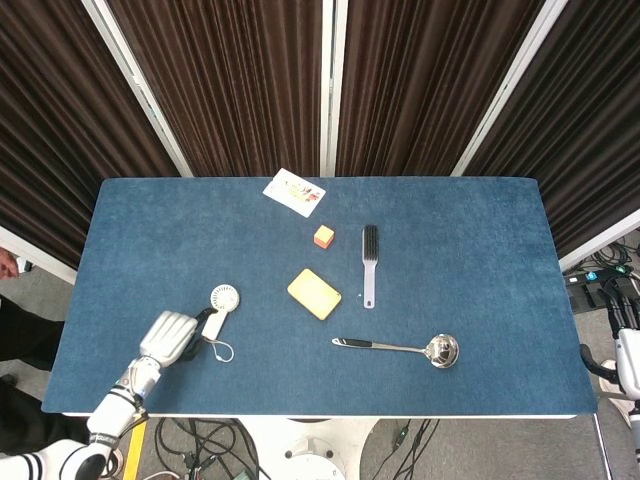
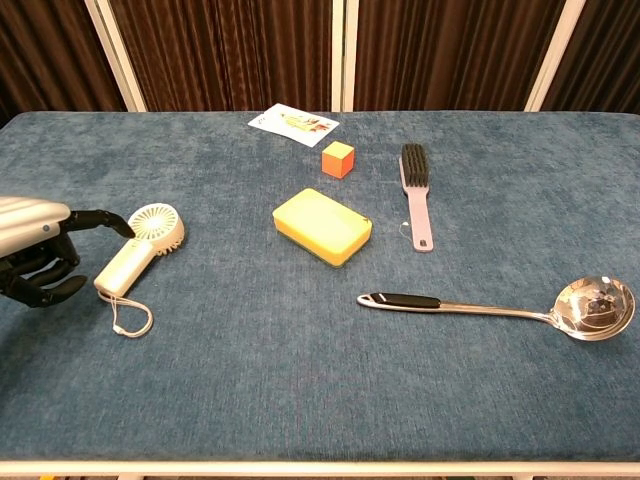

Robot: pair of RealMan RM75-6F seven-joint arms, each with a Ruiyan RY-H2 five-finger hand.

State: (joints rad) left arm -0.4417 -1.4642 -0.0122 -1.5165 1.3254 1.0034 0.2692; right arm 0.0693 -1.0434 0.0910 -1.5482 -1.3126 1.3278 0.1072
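Note:
A small white handheld fan (image 1: pixel 216 312) (image 2: pixel 137 252) with a wrist loop lies on the blue table's left front part. My left hand (image 1: pixel 170 336) (image 2: pixel 45 249) sits just to its left, fingers apart and reaching toward the fan's handle, holding nothing. One dark fingertip is close to the fan head; contact cannot be told. My right hand (image 1: pixel 628 365) shows only at the far right edge of the head view, off the table, and its fingers are visible.
A yellow sponge block (image 2: pixel 322 226) lies mid-table, with an orange cube (image 2: pixel 338 159) and a picture card (image 2: pixel 293 123) behind it. A dark-bristled brush (image 2: pixel 415 193) lies to the right, and a steel ladle (image 2: pixel 500 305) lies near the front right.

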